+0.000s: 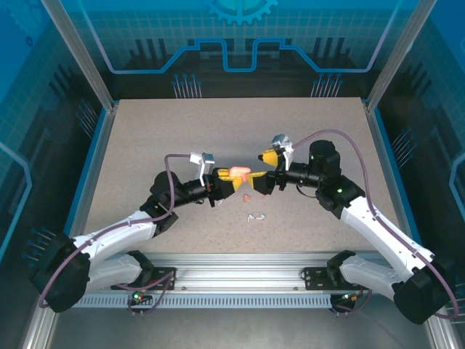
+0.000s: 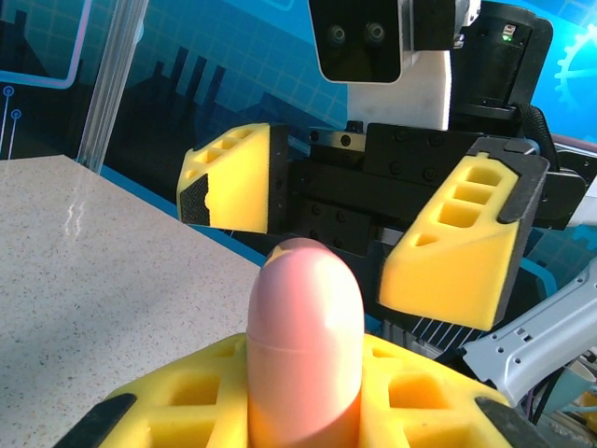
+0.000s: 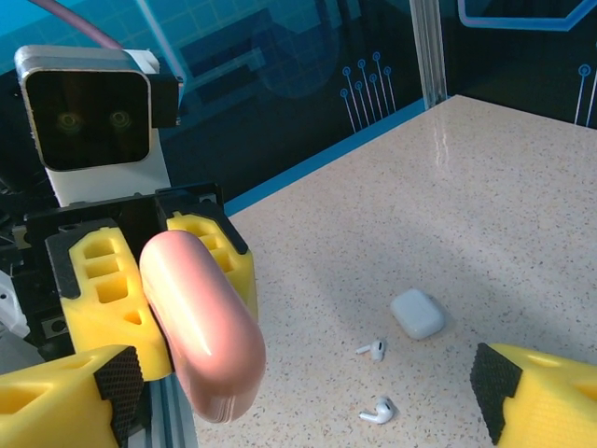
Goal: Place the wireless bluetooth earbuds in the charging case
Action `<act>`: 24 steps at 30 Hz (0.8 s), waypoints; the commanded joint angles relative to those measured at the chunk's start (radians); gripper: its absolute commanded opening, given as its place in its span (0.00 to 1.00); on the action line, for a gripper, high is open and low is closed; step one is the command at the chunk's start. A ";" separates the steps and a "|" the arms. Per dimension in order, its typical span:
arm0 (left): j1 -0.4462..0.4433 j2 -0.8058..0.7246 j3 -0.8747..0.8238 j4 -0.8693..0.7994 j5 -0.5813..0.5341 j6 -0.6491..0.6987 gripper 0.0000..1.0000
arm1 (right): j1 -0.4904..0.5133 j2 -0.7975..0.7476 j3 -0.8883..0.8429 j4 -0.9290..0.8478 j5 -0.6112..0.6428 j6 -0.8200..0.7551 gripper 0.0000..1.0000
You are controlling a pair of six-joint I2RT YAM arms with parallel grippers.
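Note:
My left gripper (image 1: 221,182) (image 2: 303,397) is shut on a salmon-pink charging case (image 1: 237,173) (image 2: 303,336) (image 3: 201,327), held above the table with its lid closed and its rounded end sticking out. Facing it at close range, my right gripper (image 1: 263,169) (image 3: 308,401) is open, its yellow fingers (image 2: 233,177) spread to either side of the case's tip without touching it. Two white earbuds (image 3: 375,349) (image 3: 380,411) (image 1: 256,217) lie on the table below. A small salmon earbud (image 1: 245,196) lies under the grippers.
A closed white charging case (image 3: 417,313) rests on the speckled tabletop (image 1: 145,145) just beyond the white earbuds. Blue walls and aluminium posts (image 1: 80,51) ring the table. The metal rail (image 1: 232,280) carrying both arm bases runs along the near edge.

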 commanded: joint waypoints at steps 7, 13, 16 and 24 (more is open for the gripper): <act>-0.008 0.006 0.009 0.056 0.023 0.005 0.00 | 0.012 0.051 0.091 -0.024 0.030 -0.019 0.86; -0.008 0.004 0.009 0.053 0.023 0.005 0.00 | 0.007 0.068 0.112 -0.036 0.028 -0.029 0.84; -0.008 0.001 0.010 0.047 0.016 0.005 0.00 | 0.008 0.061 0.093 0.011 -0.040 -0.025 0.85; -0.008 -0.004 0.010 0.041 0.015 0.004 0.00 | 0.024 0.060 0.064 0.017 -0.070 -0.040 0.92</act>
